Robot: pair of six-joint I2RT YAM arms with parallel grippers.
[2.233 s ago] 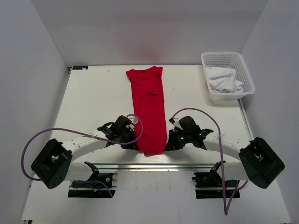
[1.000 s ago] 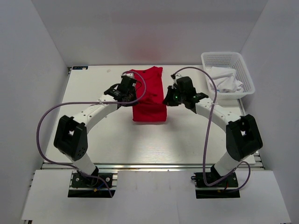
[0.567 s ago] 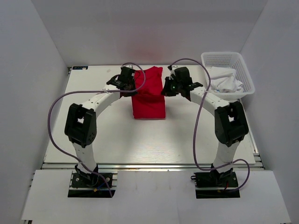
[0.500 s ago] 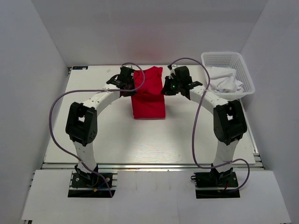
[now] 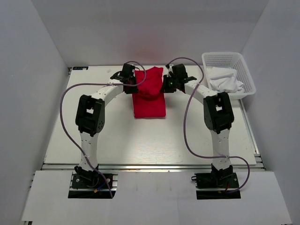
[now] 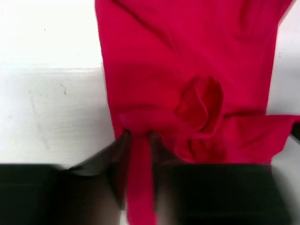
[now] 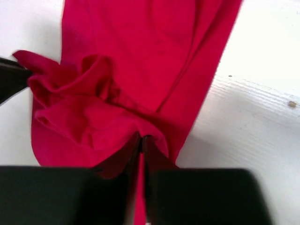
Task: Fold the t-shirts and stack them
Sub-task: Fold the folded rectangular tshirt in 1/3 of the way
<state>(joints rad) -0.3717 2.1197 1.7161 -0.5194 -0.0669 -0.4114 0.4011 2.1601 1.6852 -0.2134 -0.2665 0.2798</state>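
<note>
Fabric fills both of my wrist views: the red t-shirt (image 5: 149, 93) lies at the far middle of the tabletop (image 5: 117, 136), its near half folded over into a flat rectangle and its far half puckered up between my two arms. My left end effector (image 5: 132, 82) is at the shirt's left edge, and from the left wrist its fingers (image 6: 118, 157) are partly open around a narrow strip of the red cloth, with a rounded wrinkle bulging just beyond the left end effector (image 6: 139, 154). My right end effector (image 5: 165, 86) meets the shirt's right edge; seen from the right wrist, the right end effector (image 7: 140, 145) has its fingers pressed almost together, pinching a thin fold, and loose ruffles gather just past the tips. Both arms reach far forward and curve inward toward each other. A white mesh basket (image 5: 229, 57) holding white cloth (image 5: 225, 80) sits at the far right corner, well apart from the shirt.
</note>
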